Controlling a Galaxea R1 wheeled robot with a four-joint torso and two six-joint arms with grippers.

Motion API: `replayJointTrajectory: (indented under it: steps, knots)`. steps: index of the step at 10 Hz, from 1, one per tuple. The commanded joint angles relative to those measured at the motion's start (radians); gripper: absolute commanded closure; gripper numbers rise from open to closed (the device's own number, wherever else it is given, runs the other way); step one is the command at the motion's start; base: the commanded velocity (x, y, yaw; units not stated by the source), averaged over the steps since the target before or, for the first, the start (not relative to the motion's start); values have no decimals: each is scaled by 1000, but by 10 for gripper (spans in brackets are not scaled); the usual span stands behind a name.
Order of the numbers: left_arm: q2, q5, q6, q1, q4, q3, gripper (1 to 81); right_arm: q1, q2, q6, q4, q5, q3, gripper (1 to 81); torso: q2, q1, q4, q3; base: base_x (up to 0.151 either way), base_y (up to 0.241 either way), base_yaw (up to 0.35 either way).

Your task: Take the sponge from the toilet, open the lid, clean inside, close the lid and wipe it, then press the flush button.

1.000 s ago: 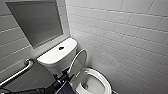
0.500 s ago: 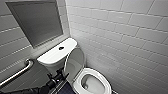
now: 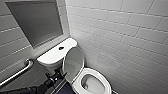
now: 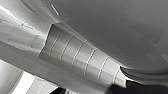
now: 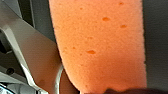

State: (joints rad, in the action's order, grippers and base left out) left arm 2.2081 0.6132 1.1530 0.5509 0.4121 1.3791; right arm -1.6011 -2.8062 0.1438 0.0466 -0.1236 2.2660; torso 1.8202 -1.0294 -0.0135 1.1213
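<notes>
"At the right wrist, what is the gripper doing?"

"I am seeing the right gripper as a dark edge, and it is pinching the small orange-red porous sponge. The sponge is standing out from it, close against the lens, with grey behind."

"And the left one?"

"The left gripper is hanging at the end of the black left arm, which is coming in from the lower left of the head view. I cannot tell whether it is spread or pressed together. It is sitting just beside the outer edge of the smooth white oval plastic lid. Whether it is touching the lid, I cannot tell either."

"So the lid is up?"

"Yes, it is standing raised and leaning back towards the boxy tank of the white glossy ceramic toilet. The small dark round flush button is sitting in the middle of the flat white tank top, apart from the left gripper."

"What is lying around it?"

"The seat ring is lying down around the open bowl, right of the lid. A shiny metal grab bar is running along the wall on the left. A grey framed panel is hanging above the tank, and white rectangular tiles are covering the wall on the right."
</notes>
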Motion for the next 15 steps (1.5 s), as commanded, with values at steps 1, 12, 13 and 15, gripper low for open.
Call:
replayJointTrajectory:
  steps: [1, 12, 13, 15]
  knots:
    - [-48, 46, -27, -154, -61, 0, 10, -11, 3, -1, 7, 84, -39, 811, 0, 0, 0, 0, 0, 0, 0]
    - [-116, 56, -24, -102, -165, -23, 10, -11, 24, 0, 10, 81, -96, 811, 0, 0, -1, 0, 0, 0, 0]
    - [-126, 57, -22, -84, -183, -37, 10, -12, 24, -1, 12, 81, -96, 811, 0, -1, -1, 0, 0, 0, 0]
    - [-175, 59, -22, -70, -190, -72, 10, -11, 24, -1, 12, 81, -99, 811, 0, -1, -1, 0, 0, 0, 0]
